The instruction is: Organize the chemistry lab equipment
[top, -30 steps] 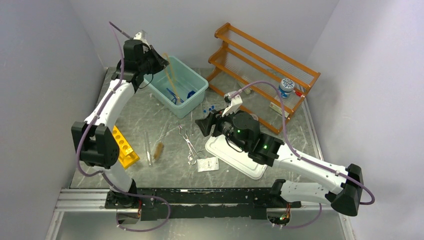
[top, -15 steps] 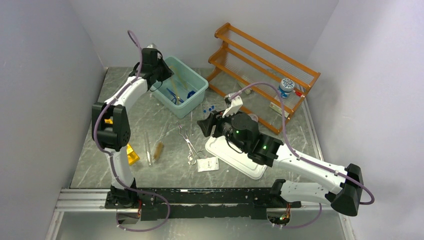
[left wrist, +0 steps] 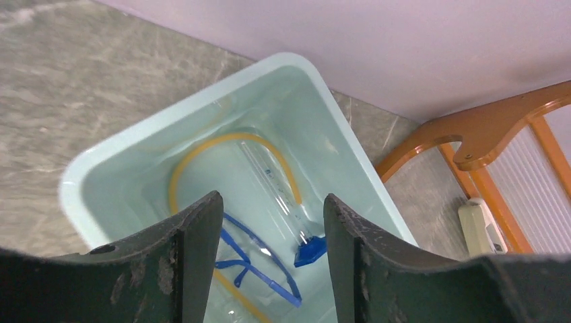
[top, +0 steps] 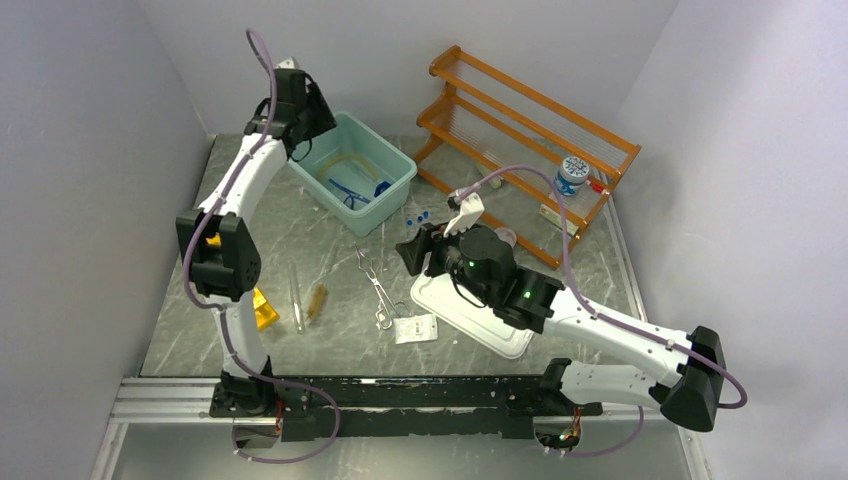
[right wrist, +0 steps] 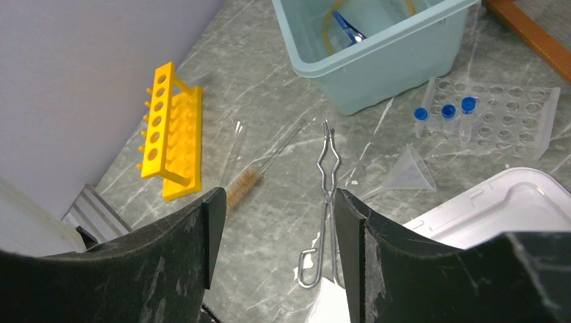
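Observation:
My left gripper (top: 318,120) (left wrist: 273,215) hangs open and empty above the far left corner of the teal bin (top: 392,190) (left wrist: 121,158). In the bin lie the amber rubber tubing (left wrist: 202,151), a clear glass tube with a blue base (left wrist: 276,185) and the blue plastic tongs. My right gripper (top: 408,250) (right wrist: 273,235) is open and empty, well above the table beside the metal tongs (top: 378,290) (right wrist: 328,178). On the table lie the brush (top: 318,300) (right wrist: 242,185), a glass tube (top: 296,298) and the yellow test-tube rack (right wrist: 172,128), which my left arm partly hides in the top view.
The orange shelf (top: 530,130) stands at the back right with a small jar (top: 572,172) on it. Blue-capped vials (right wrist: 448,111) sit in a clear rack beside a clear funnel (right wrist: 407,171). A white tray (top: 470,315) lies under my right arm, and a small white packet (top: 415,328) is near the tongs.
My left gripper opened and let go of the amber tubing, which now lies in the bin; the left arm dipped toward the bin, then drew back. The right arm stayed still.

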You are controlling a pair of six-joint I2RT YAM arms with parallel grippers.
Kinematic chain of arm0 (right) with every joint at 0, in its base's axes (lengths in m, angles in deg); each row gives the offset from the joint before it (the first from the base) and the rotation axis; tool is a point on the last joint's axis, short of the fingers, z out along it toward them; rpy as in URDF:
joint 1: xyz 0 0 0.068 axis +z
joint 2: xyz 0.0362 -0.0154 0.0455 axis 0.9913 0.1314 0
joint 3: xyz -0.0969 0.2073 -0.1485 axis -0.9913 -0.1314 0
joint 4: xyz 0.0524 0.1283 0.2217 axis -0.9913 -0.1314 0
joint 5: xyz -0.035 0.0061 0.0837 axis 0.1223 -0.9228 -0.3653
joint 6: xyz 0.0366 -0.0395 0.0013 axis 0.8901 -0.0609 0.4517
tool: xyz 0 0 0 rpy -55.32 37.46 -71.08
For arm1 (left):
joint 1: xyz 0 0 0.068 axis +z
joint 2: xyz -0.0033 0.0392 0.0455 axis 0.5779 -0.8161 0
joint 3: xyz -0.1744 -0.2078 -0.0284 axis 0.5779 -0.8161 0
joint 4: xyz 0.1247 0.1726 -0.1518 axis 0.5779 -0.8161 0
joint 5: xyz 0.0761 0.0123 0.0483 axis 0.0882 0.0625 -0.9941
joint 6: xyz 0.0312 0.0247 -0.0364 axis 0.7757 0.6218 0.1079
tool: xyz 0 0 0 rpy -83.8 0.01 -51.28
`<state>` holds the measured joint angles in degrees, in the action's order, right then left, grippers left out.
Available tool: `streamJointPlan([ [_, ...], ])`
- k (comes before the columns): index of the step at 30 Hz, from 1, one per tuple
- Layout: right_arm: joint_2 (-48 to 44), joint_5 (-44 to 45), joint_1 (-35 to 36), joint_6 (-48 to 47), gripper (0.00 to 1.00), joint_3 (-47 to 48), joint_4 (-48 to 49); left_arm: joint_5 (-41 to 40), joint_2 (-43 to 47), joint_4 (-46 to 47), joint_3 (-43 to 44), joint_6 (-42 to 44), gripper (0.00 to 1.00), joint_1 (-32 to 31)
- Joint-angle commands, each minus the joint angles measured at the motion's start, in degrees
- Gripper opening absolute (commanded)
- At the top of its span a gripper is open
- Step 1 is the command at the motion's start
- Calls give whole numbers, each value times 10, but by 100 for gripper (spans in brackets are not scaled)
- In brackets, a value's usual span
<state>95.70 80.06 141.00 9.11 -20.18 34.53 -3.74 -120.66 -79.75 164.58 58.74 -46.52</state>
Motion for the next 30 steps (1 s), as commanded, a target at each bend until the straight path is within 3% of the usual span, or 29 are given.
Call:
streamJointPlan([
  [1,19,10,-3,2,63,3,-13,0,67,-82,33,63,63,14],
  [8,31,-3,-5,16,63,-12,1,12,234,-175,-149,115,76,16],
  [13,29,-8,-8,21,63,-29,13,-11,344,-225,-312,89,80,19],
  [18,33,-19,-11,24,63,-37,14,-3,415,-208,-460,59,81,20],
  [21,39,-26,-11,24,63,-37,14,9,413,-202,-504,37,75,20],
  [25,48,-30,-12,30,63,-38,14,88,410,-145,-562,38,57,20],
  [30,58,-35,-12,38,63,-42,14,179,377,-89,-606,46,53,5],
])
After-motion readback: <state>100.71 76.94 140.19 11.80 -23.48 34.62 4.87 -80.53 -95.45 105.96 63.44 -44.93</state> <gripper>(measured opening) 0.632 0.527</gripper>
